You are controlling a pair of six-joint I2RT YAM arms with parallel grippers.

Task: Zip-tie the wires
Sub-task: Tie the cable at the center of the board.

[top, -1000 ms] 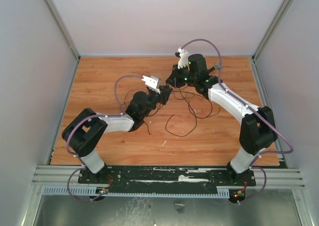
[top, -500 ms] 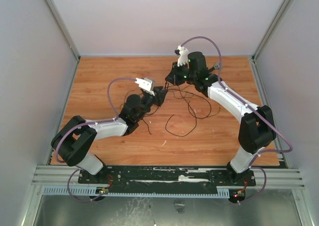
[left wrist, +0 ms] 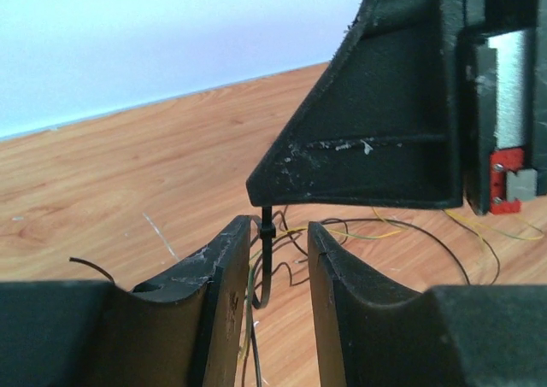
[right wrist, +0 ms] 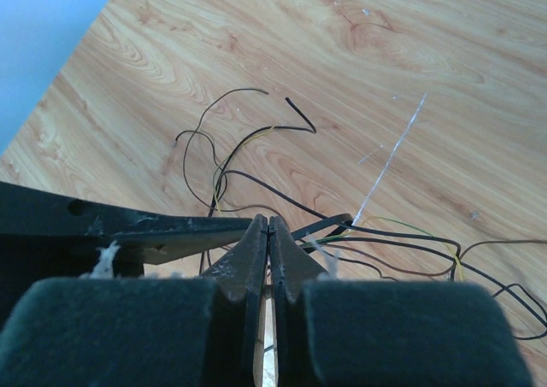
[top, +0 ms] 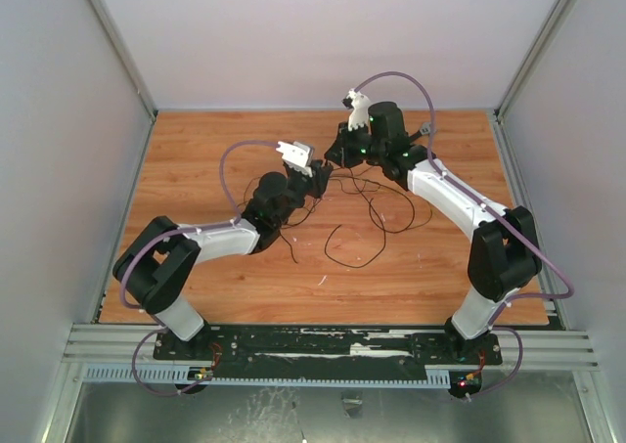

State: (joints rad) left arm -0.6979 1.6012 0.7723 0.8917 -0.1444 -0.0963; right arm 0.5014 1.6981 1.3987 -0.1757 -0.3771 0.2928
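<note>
Closest to you, your left gripper [left wrist: 279, 233] has its jaws spread, one finger on either side of the zip tie [left wrist: 267, 263]. The tie hangs upright in the gap, nearer one finger than the other, and curls into a loop at its lower end. Just above the zip tie, your right gripper [right wrist: 268, 226] is pressed fully together and looks to be pinching the tie's top end. Behind and below the zip tie, the wires [top: 372, 203] sprawl in loose loops on the table [top: 196, 159]. A few strands pass close to the tie's loop, but you cannot tell from here whether they run through it.

The step in hand looks like taking hold of the strip and cinching it. Centre your left fingers on the zip tie before you close, so the strip is gripped flat and cannot slip out sideways. Hold the right pinch firm, then pull slowly along the strip. Watch that no stray strand beyond the zip tie gets dragged taut.
</note>
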